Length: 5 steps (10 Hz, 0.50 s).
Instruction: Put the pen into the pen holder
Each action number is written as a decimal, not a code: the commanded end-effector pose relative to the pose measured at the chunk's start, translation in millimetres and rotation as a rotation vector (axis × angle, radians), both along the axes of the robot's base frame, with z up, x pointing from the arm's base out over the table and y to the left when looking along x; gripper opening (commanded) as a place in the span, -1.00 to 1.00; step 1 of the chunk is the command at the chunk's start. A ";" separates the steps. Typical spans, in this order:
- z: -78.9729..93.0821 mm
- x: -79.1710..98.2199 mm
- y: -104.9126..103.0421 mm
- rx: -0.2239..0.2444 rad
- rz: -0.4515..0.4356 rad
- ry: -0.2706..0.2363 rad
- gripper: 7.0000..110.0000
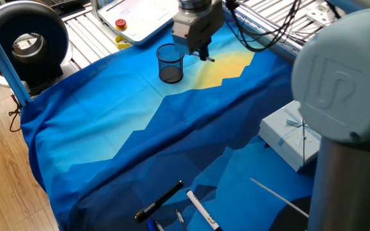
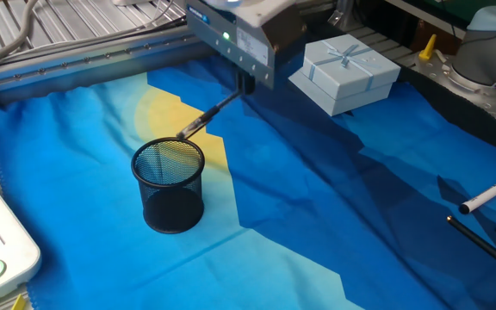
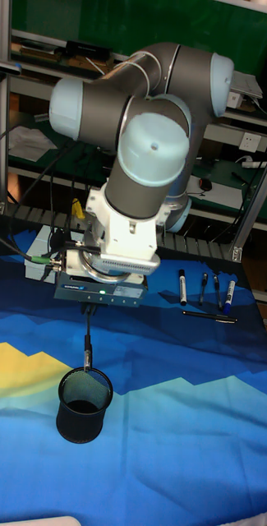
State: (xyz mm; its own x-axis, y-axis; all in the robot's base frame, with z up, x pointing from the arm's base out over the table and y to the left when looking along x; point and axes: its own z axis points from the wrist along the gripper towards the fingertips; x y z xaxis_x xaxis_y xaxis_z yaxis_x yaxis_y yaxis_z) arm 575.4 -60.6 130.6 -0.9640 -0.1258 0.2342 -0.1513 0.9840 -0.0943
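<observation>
i have the gripper (image 2: 246,83) hanging above the tabletop, its jaws pinched on the top end of the pen (image 2: 207,114). the pen hangs down from the jaws, in the air and clear of the cloth. in the tall fixed view it looks near upright (image 3: 87,345), with its lower tip right at the rim of the pen holder (image 3: 84,404), on the far side of the opening. in the other fixed view the pen slants down toward the cup (image 2: 170,187) and its dark tip sits just at the far edge of the rim. i cannot tell from these views whether the tip has crossed below the rim or is only level with it. in one fixed view the pen is mostly hidden by the gripper (image 1: 200,54); only a small dark end pokes out on its right, and the pen holder (image 1: 170,63) stands just to the left of the gripper.

the holder stands upright on the blue and yellow cloth (image 2: 334,224), and looks empty inside. a pale blue gift box (image 2: 345,72) with a ribbon sits behind the gripper, well apart from the cup. a white marker with a black cap (image 2: 489,194) lies at the right edge of the cloth.
</observation>
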 end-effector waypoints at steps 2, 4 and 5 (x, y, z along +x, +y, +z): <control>-14.2 0.6 15.2 0.024 -0.031 0.076 -1.00; -16.3 -13.5 11.3 0.006 -0.023 0.157 -1.00; -13.6 -15.4 8.6 -0.005 -0.032 0.173 -1.00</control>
